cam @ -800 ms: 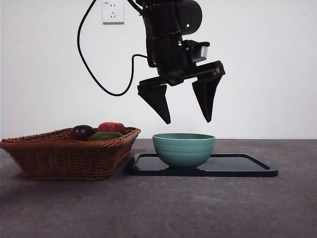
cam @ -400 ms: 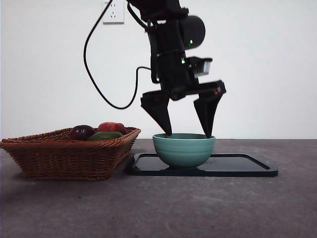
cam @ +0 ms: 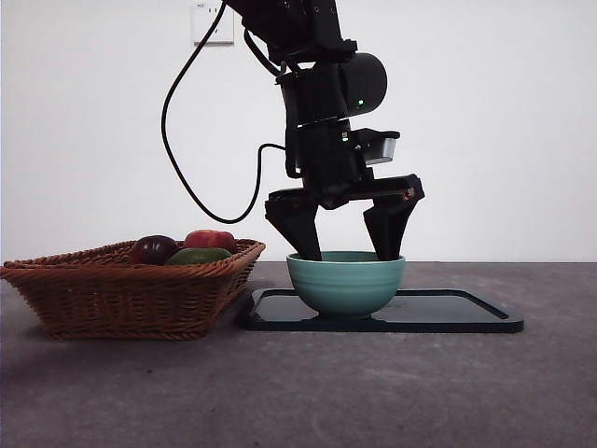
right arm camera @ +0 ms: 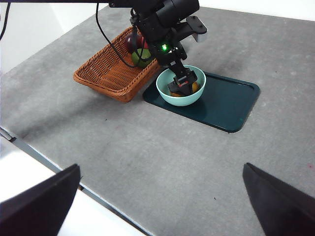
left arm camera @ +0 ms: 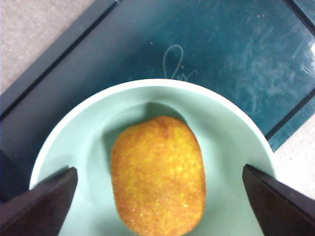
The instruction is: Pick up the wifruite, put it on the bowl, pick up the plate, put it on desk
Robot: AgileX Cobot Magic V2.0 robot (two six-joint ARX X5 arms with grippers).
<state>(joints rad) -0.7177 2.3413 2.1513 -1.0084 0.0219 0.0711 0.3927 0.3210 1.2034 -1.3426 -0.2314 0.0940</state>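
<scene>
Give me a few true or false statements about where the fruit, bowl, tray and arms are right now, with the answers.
1. The wifruite lies inside the bowl. True.
2. The bowl stands in the basket. False: it stands on the dark tray.
3. The left gripper is open, its fingers dipping into the bowl. True.
4. The right gripper holds the fruit. False: it is open, high above the desk.

The wifruite (left arm camera: 158, 174), an orange-yellow oval with dull, grainy skin, lies on the floor of the mint-green bowl (left arm camera: 231, 128). The left gripper (left arm camera: 157, 196) is spread wide, its black jaws at about four and eight o'clock of the fruit, neither touching it. The bowl sits on a dark teal tray (left arm camera: 236, 44), which rests on the grey desk (left arm camera: 29, 29).
</scene>
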